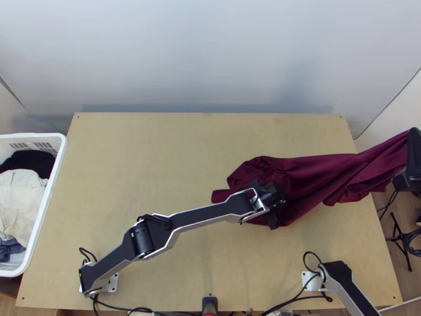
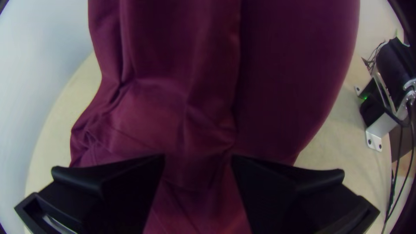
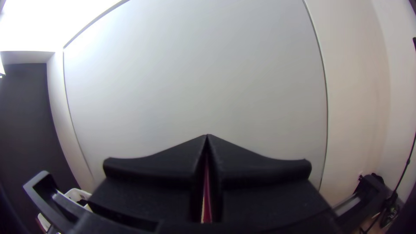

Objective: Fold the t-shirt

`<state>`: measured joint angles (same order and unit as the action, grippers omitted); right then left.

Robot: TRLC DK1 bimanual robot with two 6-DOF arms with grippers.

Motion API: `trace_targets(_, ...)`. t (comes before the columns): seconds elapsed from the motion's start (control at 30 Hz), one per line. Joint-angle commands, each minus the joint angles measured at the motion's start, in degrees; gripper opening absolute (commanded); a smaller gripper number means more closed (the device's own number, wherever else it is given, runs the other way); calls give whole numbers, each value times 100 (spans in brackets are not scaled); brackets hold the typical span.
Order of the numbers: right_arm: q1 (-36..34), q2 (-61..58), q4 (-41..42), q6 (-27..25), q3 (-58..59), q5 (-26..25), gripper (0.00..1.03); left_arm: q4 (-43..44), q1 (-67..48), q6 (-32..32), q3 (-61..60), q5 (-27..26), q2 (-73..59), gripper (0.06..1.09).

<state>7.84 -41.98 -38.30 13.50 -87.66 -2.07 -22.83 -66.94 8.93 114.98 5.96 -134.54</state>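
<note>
The maroon t-shirt [image 1: 316,176] lies bunched and creased on the right part of the wooden table [image 1: 158,158], its far end lifted past the table's edge in a long drape. Up there the right gripper [image 1: 414,152] has its fingers pressed together, with that raised end pinched between them. Over the rumpled part on the table is the left gripper [image 1: 267,203], its fingers spread wide, cloth showing below the gap; whether they touch it I can't tell.
</note>
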Motion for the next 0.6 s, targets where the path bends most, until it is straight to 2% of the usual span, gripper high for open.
trace_targets(0.0,-19,14,-2,-93,38,-13,3,-310,-30,-5,139,-437,-134,49)
trace_targets(0.07,-19,14,42,-102,65,-13,3,-257,5,12,156,-437,-134,12)
trace_targets(0.1,-19,14,51,-102,73,-13,3,-257,32,-23,165,-446,-125,10)
trace_targets(0.4,-28,5,253,-93,214,-13,3,-389,366,-330,183,-437,622,10)
trace_targets(0.57,-37,-30,280,-128,117,-13,3,-670,796,-392,174,-385,1738,10)
